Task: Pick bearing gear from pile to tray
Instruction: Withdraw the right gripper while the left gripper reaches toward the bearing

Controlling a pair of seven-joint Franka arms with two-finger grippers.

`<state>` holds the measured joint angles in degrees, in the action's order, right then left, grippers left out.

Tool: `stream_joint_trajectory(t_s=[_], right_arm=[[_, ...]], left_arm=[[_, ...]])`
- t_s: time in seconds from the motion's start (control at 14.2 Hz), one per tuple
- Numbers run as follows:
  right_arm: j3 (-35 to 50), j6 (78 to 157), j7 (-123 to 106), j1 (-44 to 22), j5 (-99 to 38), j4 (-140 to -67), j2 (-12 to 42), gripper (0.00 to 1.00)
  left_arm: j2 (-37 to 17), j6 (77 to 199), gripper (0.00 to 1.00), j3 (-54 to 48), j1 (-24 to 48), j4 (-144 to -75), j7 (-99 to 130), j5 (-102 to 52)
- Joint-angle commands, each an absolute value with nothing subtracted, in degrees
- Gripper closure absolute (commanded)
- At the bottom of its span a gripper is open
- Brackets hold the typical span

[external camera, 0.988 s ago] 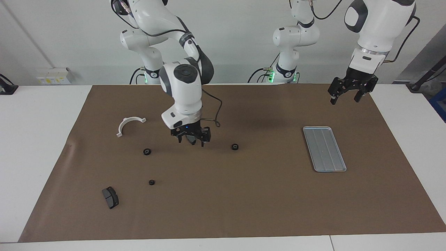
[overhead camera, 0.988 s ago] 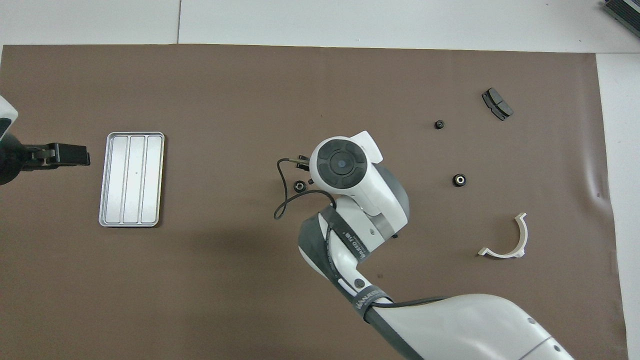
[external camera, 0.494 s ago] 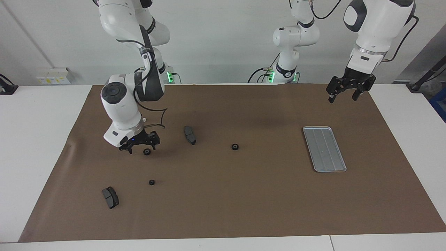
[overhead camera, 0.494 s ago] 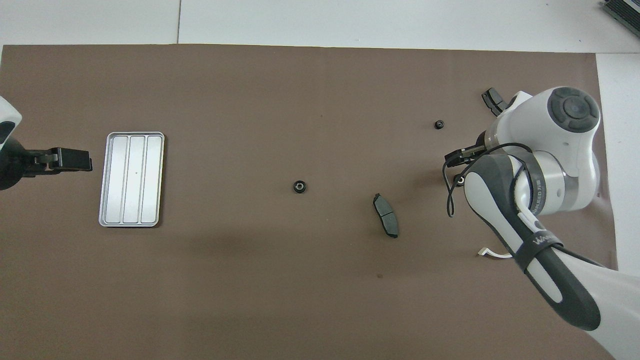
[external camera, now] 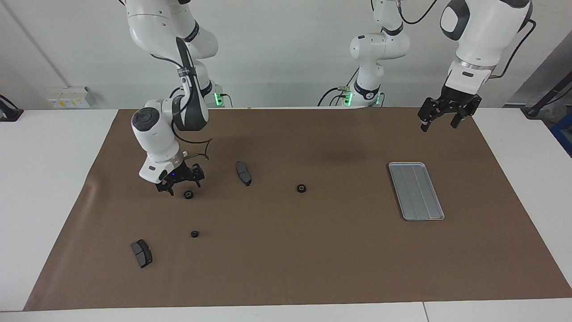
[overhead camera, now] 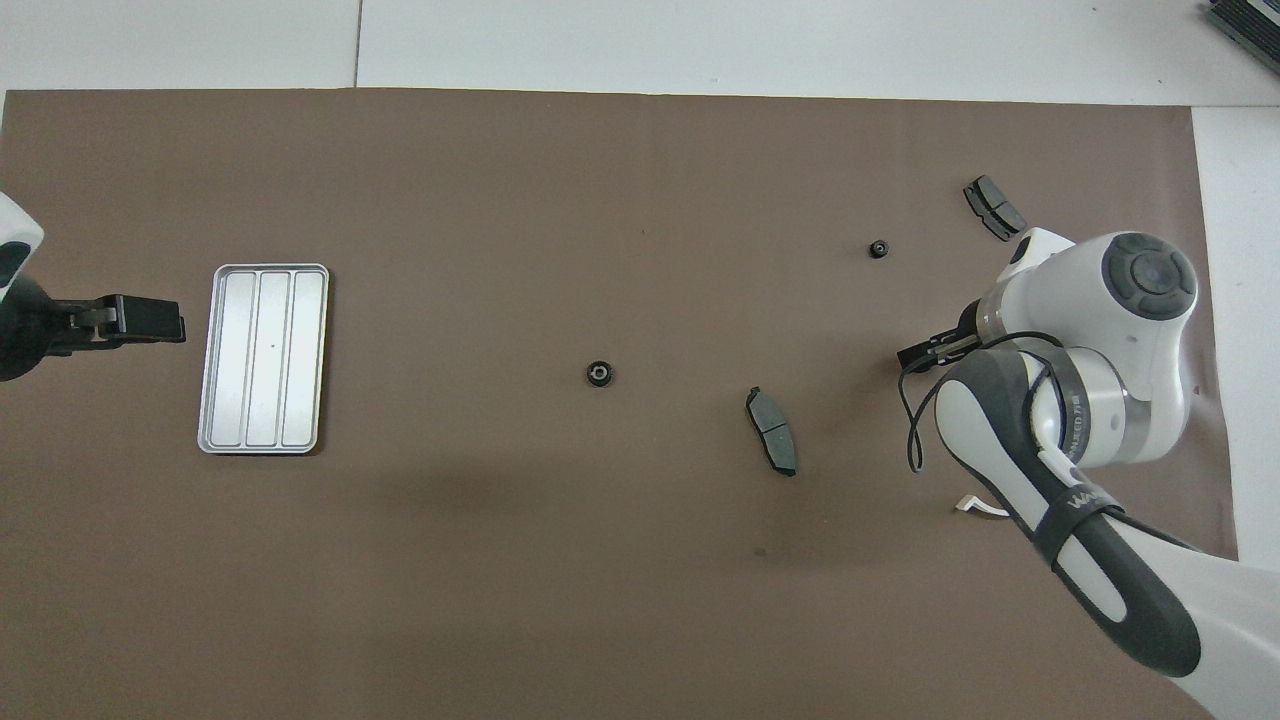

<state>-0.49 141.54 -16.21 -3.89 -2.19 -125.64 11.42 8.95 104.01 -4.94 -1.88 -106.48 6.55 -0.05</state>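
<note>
The pile is a loose scatter on the brown mat. Three black gears lie in it [external camera: 188,194] [external camera: 194,233] [external camera: 301,188], and two of them show from above [overhead camera: 598,373] [overhead camera: 879,248]. My right gripper [external camera: 181,184] hangs open and empty just above the mat, close beside the gear toward the right arm's end. From above, only the right gripper's dark tip [overhead camera: 925,350] shows and the arm covers that gear. The silver tray [external camera: 415,191] [overhead camera: 263,358] lies bare at the left arm's end. My left gripper [external camera: 440,120] [overhead camera: 165,320] waits open in the air beside the tray.
One dark brake pad [external camera: 243,173] [overhead camera: 772,445] lies between the gears, another [external camera: 141,253] [overhead camera: 993,207] farther from the robots. Only a tip of the white bracket [overhead camera: 980,507] shows under the right arm. The mat's edge [external camera: 89,188] is wrinkled there.
My right gripper has swung from over the middle of the mat to the gear toward the right arm's end, then settled slightly. The left gripper barely moved.
</note>
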Motion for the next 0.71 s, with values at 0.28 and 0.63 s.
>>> stream_joint_trajectory(t_s=[0.28, 0.63], right_arm=[[0.1, 145.3, -19.3, -3.2, -4.1, -128.8, 10.5, 0.04], [0.1, 145.6, -19.0, -3.1, -4.1, -129.5, 10.6, 0.27]], left_arm=[[12.4, 98.8, 0.00, -5.4, 2.5, -109.9, 7.4, -0.9], [11.1, 97.8, 0.00, -5.6, 10.0, -110.0, 13.3, -1.0]])
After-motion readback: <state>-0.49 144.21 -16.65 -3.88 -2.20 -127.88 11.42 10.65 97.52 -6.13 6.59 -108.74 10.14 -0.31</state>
